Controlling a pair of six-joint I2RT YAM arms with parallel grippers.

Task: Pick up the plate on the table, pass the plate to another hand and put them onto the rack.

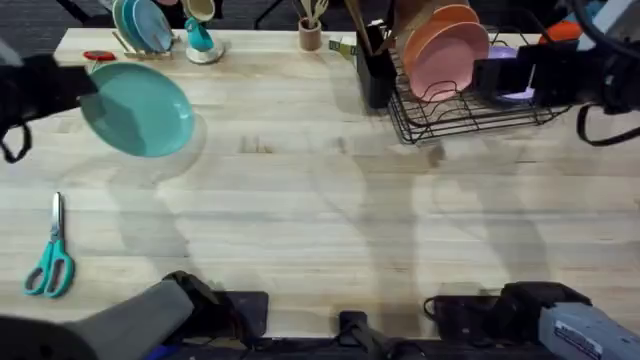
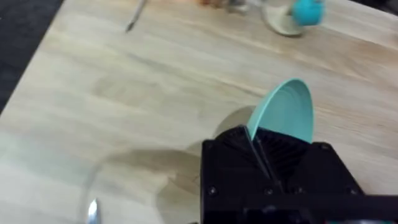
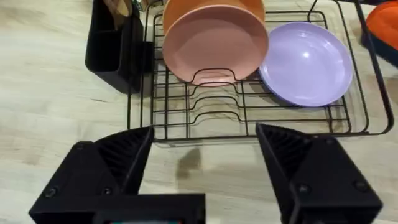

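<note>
The teal plate hangs tilted above the far left of the table. My left gripper is shut on its rim. In the left wrist view the plate stands edge-on, pinched in that gripper. Over at the far right, my right gripper hovers above the black wire rack. It is open in the right wrist view, with nothing between its fingers. The rack holds orange-pink plates upright and a lavender plate leaning beside them.
A black utensil holder stands at the rack's left side. Teal-handled scissors lie near the front left. Along the back edge are a small wooden stand with plates, a dish with a teal item and a cup.
</note>
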